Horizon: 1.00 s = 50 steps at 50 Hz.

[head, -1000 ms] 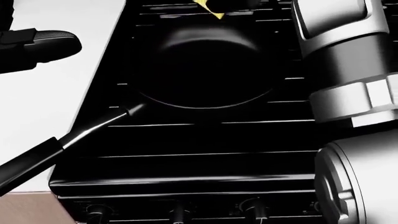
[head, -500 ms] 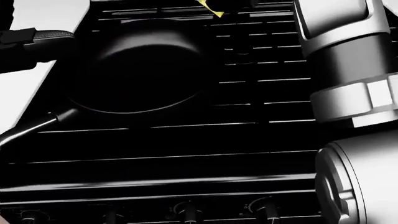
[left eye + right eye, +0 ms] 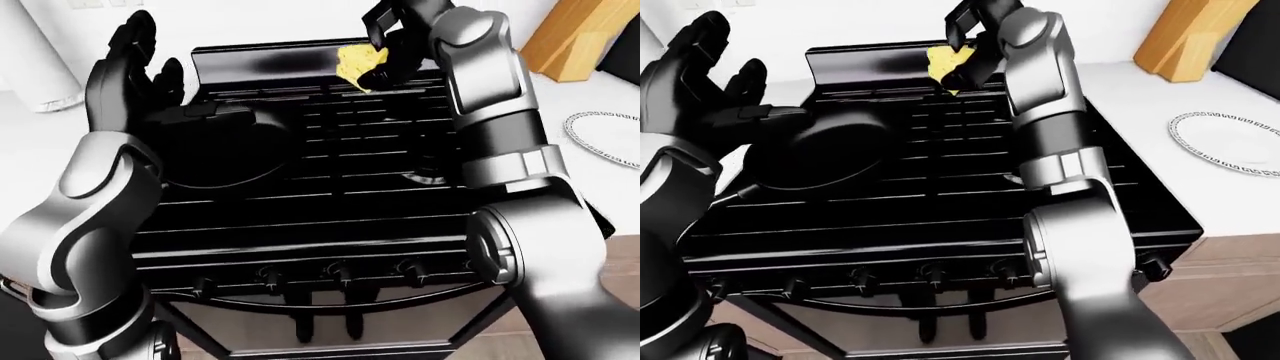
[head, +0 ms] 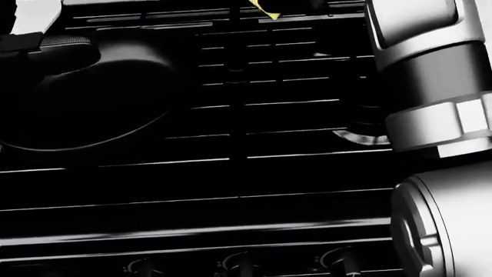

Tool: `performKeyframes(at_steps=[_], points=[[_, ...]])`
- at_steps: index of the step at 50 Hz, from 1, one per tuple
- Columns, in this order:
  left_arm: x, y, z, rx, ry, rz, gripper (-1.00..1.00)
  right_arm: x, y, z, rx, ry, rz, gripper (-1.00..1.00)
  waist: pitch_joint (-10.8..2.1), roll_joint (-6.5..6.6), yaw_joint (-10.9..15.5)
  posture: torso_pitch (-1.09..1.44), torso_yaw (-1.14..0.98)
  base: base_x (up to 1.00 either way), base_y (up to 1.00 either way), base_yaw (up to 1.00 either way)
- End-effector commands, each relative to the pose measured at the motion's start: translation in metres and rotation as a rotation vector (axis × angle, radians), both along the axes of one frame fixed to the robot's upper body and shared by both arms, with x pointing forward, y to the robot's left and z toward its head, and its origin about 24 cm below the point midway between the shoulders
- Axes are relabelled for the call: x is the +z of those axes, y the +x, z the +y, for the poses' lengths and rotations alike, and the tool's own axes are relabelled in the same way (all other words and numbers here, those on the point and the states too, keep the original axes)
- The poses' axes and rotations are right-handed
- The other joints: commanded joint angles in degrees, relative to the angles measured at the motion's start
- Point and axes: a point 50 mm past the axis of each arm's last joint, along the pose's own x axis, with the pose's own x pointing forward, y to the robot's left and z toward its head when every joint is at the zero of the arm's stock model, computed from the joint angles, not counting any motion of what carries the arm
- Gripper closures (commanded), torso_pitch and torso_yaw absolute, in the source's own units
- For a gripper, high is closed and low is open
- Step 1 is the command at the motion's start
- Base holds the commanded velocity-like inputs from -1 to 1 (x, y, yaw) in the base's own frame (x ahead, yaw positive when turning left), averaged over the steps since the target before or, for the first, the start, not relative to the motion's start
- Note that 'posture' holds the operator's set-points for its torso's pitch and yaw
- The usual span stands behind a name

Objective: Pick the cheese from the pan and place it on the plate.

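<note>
Our right-hand fingers [image 3: 970, 26] are closing around the yellow cheese [image 3: 943, 63], gripping it up above the far edge of the black stove [image 3: 940, 202], near its raised back panel. The cheese is hanging clear of the grates, held off to the right of the pan [image 3: 825, 154] in the right-eye view, no longer inside it. Our right hand [image 3: 385, 45] is reaching in from the right side, its silver forearm running down the view's right half.

Our left hand [image 3: 705, 75] is hovering spread wide, fingers [image 3: 135, 37] splayed and gripping nothing, just above the pan's left rim. The pan is sitting on the stove's left burners, its handle pointing toward the lower left.

The white plate [image 3: 1225, 142] with a patterned rim is lying on the white tabletop [image 3: 1130, 97] to the right of the stove, well apart from the cheese. A wooden block [image 3: 1185, 34] is standing near the top right corner.
</note>
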Motion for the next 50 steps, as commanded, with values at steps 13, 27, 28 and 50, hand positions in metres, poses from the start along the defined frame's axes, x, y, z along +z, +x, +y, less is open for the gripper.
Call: performKeyframes(at_steps=[13, 27, 28, 50], points=[[0.0141, -0.0064, 0.0, 0.004, 0.001, -0.075, -1.0, 0.0303, -0.0095, -0.0004, 0.006, 0.009, -0.11, 1.0, -2.26, -5.93, -0.54, 0.0, 0.0, 0.0, -0.28, 0.0], [0.0141, -0.0044, -0.0003, 0.004, 0.003, -0.073, -1.0, 0.0295, -0.0081, -0.001, 0.004, 0.015, -0.11, 1.0, -2.05, 0.86, -0.57, 0.0, 0.0, 0.0, -0.28, 0.0], [0.0142, -0.0045, -0.0003, 0.004, 0.003, -0.073, -1.0, 0.0297, -0.0082, -0.001, 0.004, 0.013, -0.11, 1.0, -2.05, 0.68, -0.39, 0.0, 0.0, 0.0, -0.28, 0.0], [0.0126, -0.0034, -0.0008, 0.002, 0.001, -0.076, -1.0, 0.0343, -0.0084, 0.0009, 0.008, 0.016, -0.113, 1.0, -1.38, -0.43, -0.37, 0.0, 0.0, 0.0, -0.28, 0.0]])
